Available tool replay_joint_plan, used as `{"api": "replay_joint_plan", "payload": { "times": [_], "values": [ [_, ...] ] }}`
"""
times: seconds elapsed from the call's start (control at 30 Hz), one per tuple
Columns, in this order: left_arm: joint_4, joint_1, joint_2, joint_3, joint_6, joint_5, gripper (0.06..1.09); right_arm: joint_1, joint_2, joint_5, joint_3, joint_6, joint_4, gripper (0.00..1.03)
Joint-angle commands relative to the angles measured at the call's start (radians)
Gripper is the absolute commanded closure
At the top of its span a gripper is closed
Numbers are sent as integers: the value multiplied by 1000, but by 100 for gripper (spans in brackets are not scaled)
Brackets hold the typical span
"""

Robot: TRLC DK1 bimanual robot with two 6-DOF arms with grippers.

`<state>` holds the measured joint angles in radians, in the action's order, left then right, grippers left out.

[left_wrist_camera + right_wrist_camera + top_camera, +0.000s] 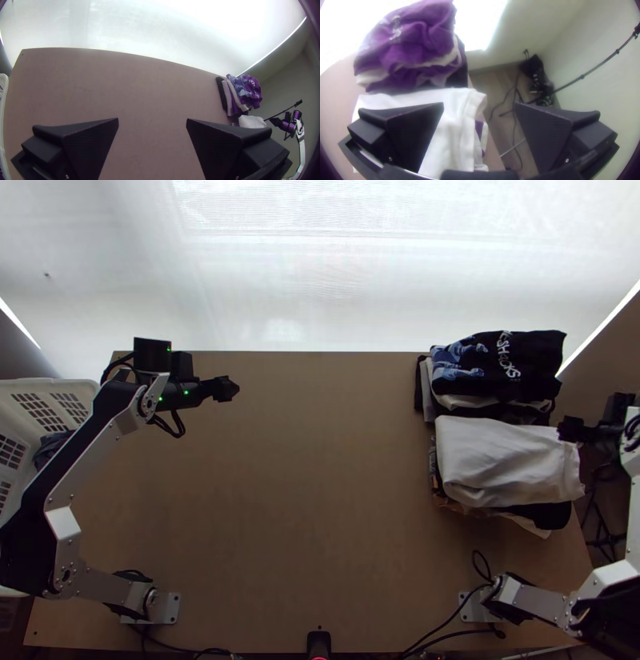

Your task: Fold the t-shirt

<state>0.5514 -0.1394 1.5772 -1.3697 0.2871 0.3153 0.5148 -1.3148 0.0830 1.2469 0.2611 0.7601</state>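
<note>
A folded white t-shirt (504, 460) lies on top of the nearer stack at the table's right side; in the right wrist view the white shirt (453, 116) has its folded edge beside the fingers. My right gripper (570, 429) is above that shirt's right edge, and the right gripper (479, 105) stands open, holding nothing. Over the upper left of the table is my left gripper (228, 390). From its wrist camera the left gripper (152, 121) is wide open above bare wood, with nothing between its fingers.
Behind the white shirt is another stack topped by a dark printed shirt (500, 366). A white basket (60, 386) with dark cloth inside stands at the left edge. Bare table (320, 484) spreads across the middle.
</note>
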Motion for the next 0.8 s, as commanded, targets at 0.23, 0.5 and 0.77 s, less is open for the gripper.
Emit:
{"api": "replay_joint_plan", "payload": {
  "times": [0.23,0.5,0.77],
  "values": [
    [-11,-8,1,57,-14,4,10,-328,61,12,-580,-148,-969,5],
    [-11,6,-23,90,-39,4,10,-308,123,15,-876,-171,-1113,5],
    [-11,-6,-25,63,-34,4,10,-297,209,15,-1004,-171,-1141,5]
  ]
}}
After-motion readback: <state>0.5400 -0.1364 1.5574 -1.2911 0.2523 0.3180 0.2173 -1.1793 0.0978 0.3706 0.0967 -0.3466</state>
